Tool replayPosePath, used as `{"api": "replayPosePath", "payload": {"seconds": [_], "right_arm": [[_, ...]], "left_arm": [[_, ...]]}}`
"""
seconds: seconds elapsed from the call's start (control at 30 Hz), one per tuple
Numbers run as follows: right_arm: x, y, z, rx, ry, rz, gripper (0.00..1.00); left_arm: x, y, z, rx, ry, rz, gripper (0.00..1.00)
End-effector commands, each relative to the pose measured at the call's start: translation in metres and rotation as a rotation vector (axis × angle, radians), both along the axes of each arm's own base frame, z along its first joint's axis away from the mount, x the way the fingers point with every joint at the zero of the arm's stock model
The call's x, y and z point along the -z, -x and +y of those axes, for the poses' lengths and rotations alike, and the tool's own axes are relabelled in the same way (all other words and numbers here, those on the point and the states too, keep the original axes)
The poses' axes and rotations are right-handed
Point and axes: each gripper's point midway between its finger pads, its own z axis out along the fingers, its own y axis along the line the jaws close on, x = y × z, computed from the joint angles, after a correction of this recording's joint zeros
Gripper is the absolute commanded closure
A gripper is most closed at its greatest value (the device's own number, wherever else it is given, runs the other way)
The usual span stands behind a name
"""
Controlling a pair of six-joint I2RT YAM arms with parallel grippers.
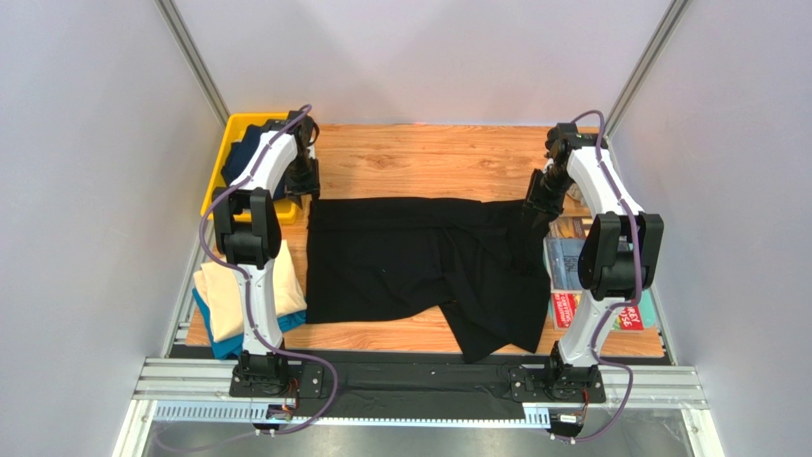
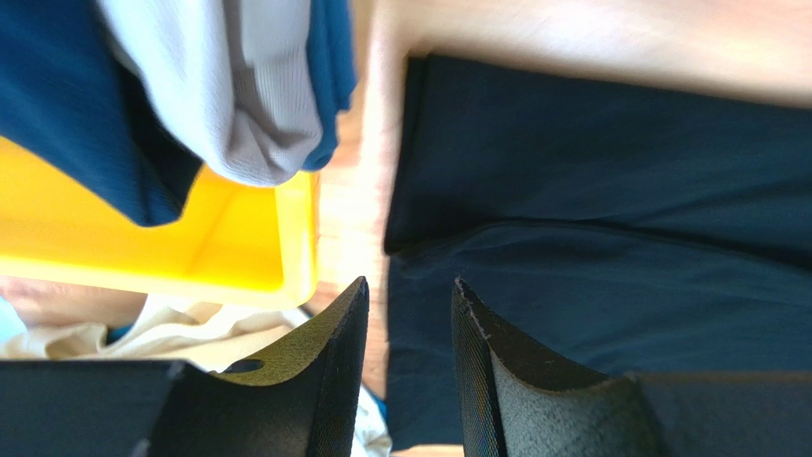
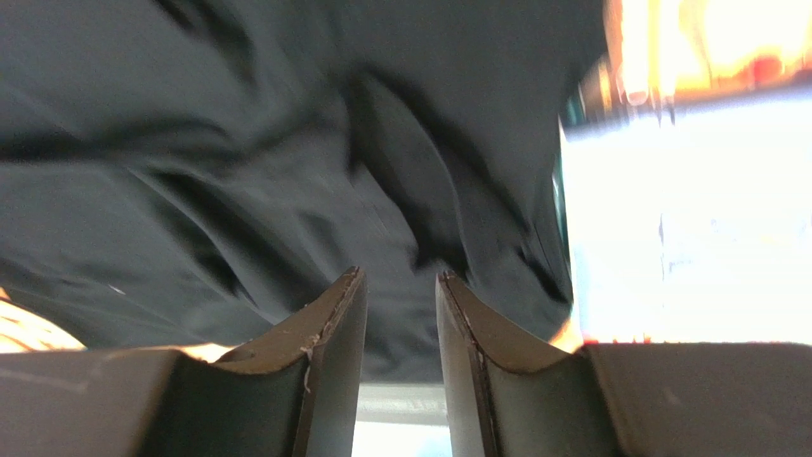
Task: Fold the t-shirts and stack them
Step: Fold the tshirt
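The large black t-shirt (image 1: 419,267) lies spread across the middle of the table, its right side bunched and folded over. My left gripper (image 1: 305,183) hovers at the shirt's far left corner. In the left wrist view its jaws (image 2: 410,286) stand open above the shirt's edge (image 2: 591,238), with nothing between them. My right gripper (image 1: 534,205) is at the far right corner. It is open (image 3: 400,276) over wrinkled black cloth (image 3: 238,171) and holds nothing. A cream t-shirt (image 1: 243,286) lies folded on a teal-blue one (image 1: 224,343) at the near left. A dark navy shirt (image 1: 250,143) sits in the bin.
The yellow bin (image 1: 221,176) stands at the back left, just beside the left gripper. A pale grey cloth (image 2: 238,95) hangs over its rim (image 2: 286,238). Colourful magazines (image 1: 570,267) lie along the right edge, partly under the black shirt. Bare wood (image 1: 429,157) shows behind the shirt.
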Motion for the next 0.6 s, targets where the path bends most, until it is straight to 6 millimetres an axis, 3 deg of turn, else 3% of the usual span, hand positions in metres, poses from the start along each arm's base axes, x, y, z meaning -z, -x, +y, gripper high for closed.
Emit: {"api": "replayPosePath", "payload": {"seconds": [0.0, 0.17, 0.43, 0.57], "right_arm": [[0.018, -0.04, 0.007, -0.004, -0.04, -0.032, 0.62], [0.04, -0.071, 0.017, -0.009, -0.099, -0.036, 0.6], [0.064, -0.068, 0.023, -0.022, -0.136, 0.021, 0.6], [0.058, -0.061, 0.025, -0.028, -0.152, 0.023, 0.66]], "left_arm": [[-0.029, -0.03, -0.025, 0.036, 0.057, -0.127, 0.56], [-0.01, -0.038, -0.051, 0.067, 0.083, -0.097, 0.57], [0.024, -0.024, -0.085, 0.13, 0.116, -0.021, 0.58], [0.033, -0.015, -0.091, 0.144, 0.118, 0.01, 0.59]]}}
